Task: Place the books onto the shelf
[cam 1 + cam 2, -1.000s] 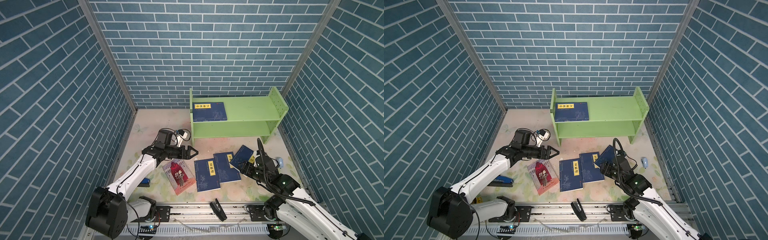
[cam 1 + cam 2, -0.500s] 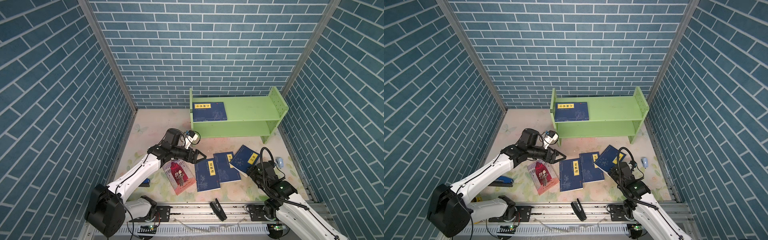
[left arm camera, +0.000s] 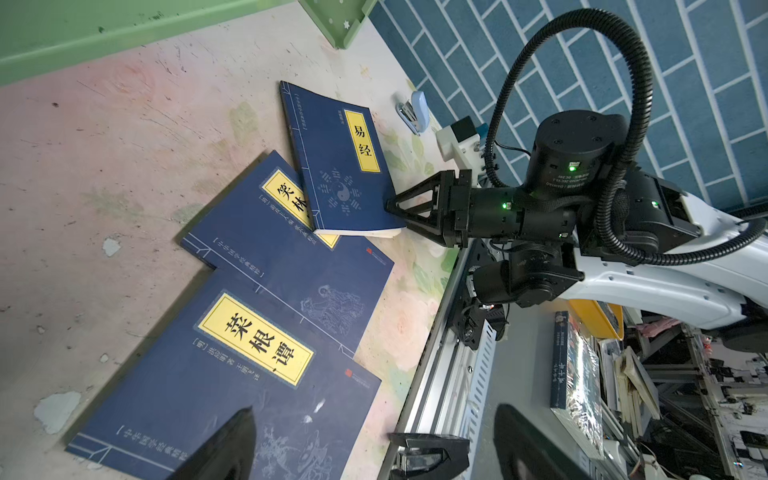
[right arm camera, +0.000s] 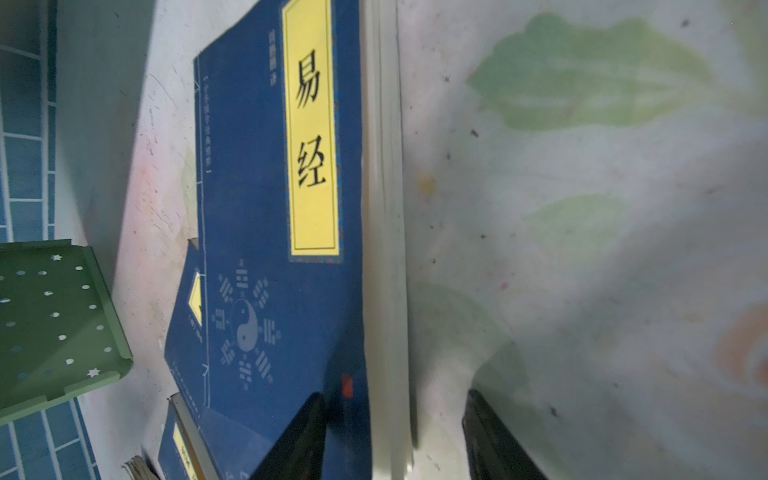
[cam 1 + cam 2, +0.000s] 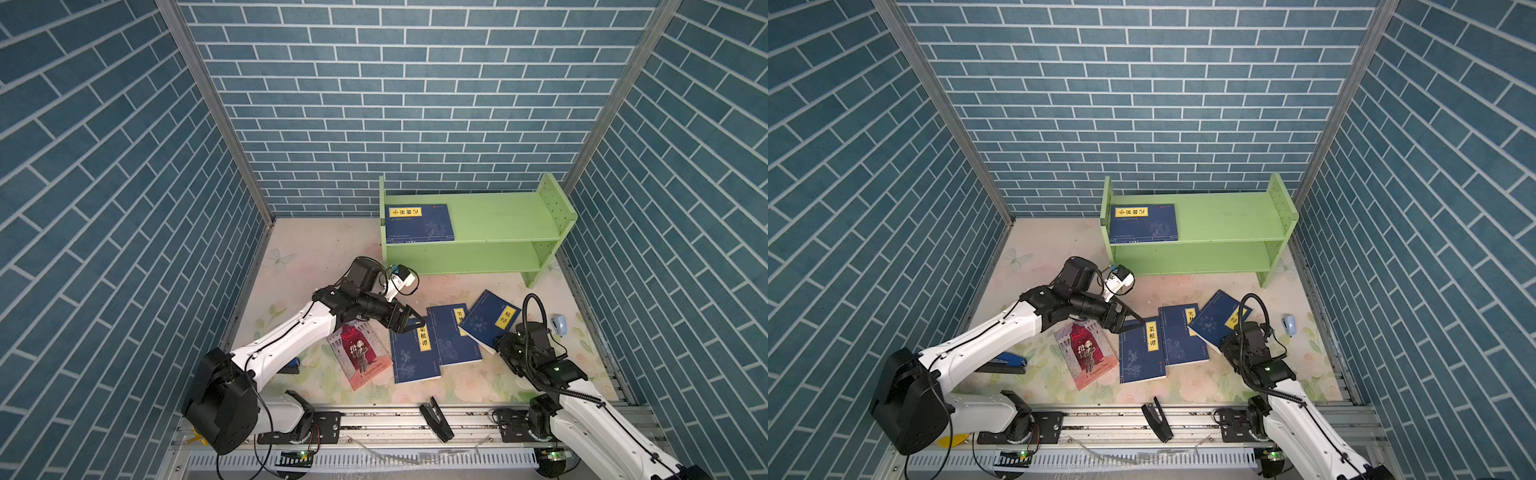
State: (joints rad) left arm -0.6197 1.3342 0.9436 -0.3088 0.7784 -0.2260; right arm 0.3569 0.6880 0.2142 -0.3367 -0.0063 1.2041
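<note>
One dark blue book (image 5: 419,222) lies flat on the top tier of the green shelf (image 5: 498,220). On the floor lie a red-and-grey book (image 5: 359,355) and three dark blue books (image 5: 413,353), overlapping in a row. My left gripper (image 5: 409,322) hovers open over the far end of the leftmost blue one (image 3: 232,374). My right gripper (image 5: 497,345) stands open astride the near corner of the rightmost blue book (image 4: 266,208). One finger (image 4: 299,440) lies over its cover. A gap shows between its page edge and the other finger (image 4: 494,440).
A light blue stapler (image 5: 559,324) lies by the right wall. A dark blue stapler (image 5: 1009,361) sits under my left arm. A black stapler (image 5: 436,424) rests on the front rail. Brick walls close three sides.
My left gripper has swung right and down from beside the red book to the leftmost blue book. My right gripper has drawn back to the rightmost book's near corner, jaws narrowing.
</note>
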